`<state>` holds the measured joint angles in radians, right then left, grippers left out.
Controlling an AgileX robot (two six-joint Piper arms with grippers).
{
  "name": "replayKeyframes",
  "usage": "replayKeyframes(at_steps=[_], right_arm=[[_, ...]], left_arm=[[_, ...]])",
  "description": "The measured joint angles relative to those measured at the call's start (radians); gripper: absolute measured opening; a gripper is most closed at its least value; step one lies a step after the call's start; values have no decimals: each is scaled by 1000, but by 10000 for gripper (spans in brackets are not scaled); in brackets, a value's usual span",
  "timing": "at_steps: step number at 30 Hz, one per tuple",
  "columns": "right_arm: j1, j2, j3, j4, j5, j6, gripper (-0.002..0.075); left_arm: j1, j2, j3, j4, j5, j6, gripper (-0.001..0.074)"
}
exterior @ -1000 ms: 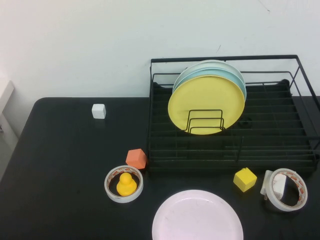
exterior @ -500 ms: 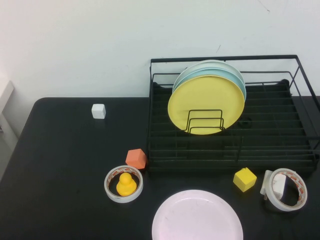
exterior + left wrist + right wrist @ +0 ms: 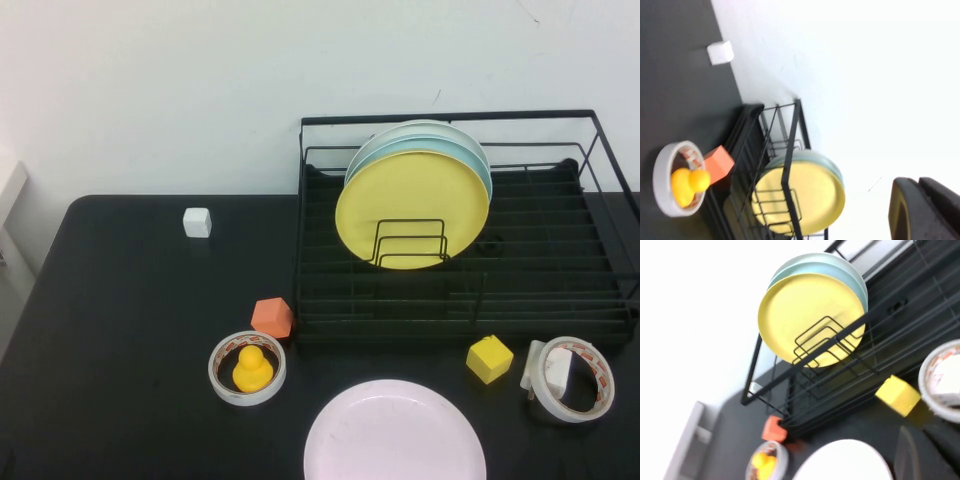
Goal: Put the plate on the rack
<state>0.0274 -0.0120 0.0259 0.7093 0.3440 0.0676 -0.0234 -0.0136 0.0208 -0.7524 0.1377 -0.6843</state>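
Lying flat at the near edge of the black table (image 3: 120, 330), the pale pink plate (image 3: 395, 432) is sitting in front of the black wire rack (image 3: 465, 300), apart from it and cut off by the lower border of the high view. Standing upright among the rack's dividers are a yellow plate (image 3: 412, 210) and a light blue plate (image 3: 470, 155) behind it. Neither arm is showing in the high view. Only a dark part of the left gripper (image 3: 927, 210) is edging into its own wrist view, off to the yellow plate's right and clear of it; whether it is open or closed cannot be told. The right gripper is appearing in its own wrist view. An orange block (image 3: 272, 317) is resting beside the rack's front left corner, with a tape ring (image 3: 247, 368) holding a yellow duck (image 3: 252, 370) nearby. A yellow block (image 3: 490, 359) and a 2nd tape roll (image 3: 570, 379) are lying right of the plate.
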Motion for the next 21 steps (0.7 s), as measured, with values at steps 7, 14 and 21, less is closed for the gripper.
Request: replayKeyframes(at_steps=[7,14,21], right_arm=[[0,0,0,4,0,-142,-2],[0,0,0,22,8,-281,-2],[0,77,0,38,6,-337,-2]], left_arm=[[0,0,0,0,-61,11,-3],[0,39,-231,198,319,387,-2],[0,458,-493,417,620,566,-2]])
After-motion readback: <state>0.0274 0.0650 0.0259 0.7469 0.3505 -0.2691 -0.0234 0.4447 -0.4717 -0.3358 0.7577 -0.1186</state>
